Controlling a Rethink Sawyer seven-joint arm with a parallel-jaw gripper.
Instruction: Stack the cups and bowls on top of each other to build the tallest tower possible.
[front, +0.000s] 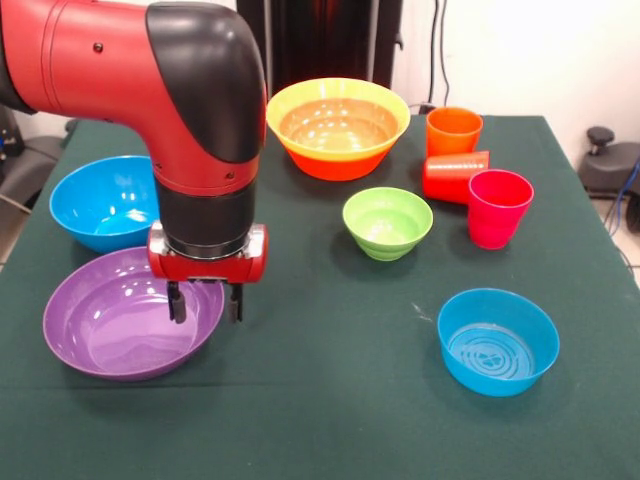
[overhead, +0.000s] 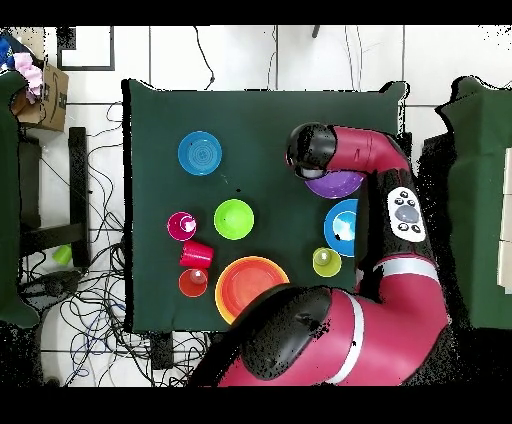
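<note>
My gripper (front: 205, 302) is open and empty, its fingers (front: 177, 302) hanging just over the right side of the wide purple bowl (front: 110, 325) at the front left. A blue bowl (front: 100, 200) sits behind it. The large yellow-orange bowl (front: 338, 125) stands at the back, with the small green bowl (front: 387, 222) in front of it. An orange cup (front: 453, 130) and a magenta cup (front: 499, 207) stand upright, and a red cup (front: 455, 175) lies on its side between them. A second blue bowl (front: 497, 340) sits at the front right. The overhead view shows a yellow cup (overhead: 326, 262) by the arm. No separate orange-red bowl shows.
The green cloth-covered table (front: 330, 400) holds everything. In the overhead view my arm (overhead: 350, 150) covers part of the purple bowl (overhead: 335, 184) and the blue bowl (overhead: 340, 227). Cables and a cardboard box (overhead: 45, 95) lie on the floor beside the table.
</note>
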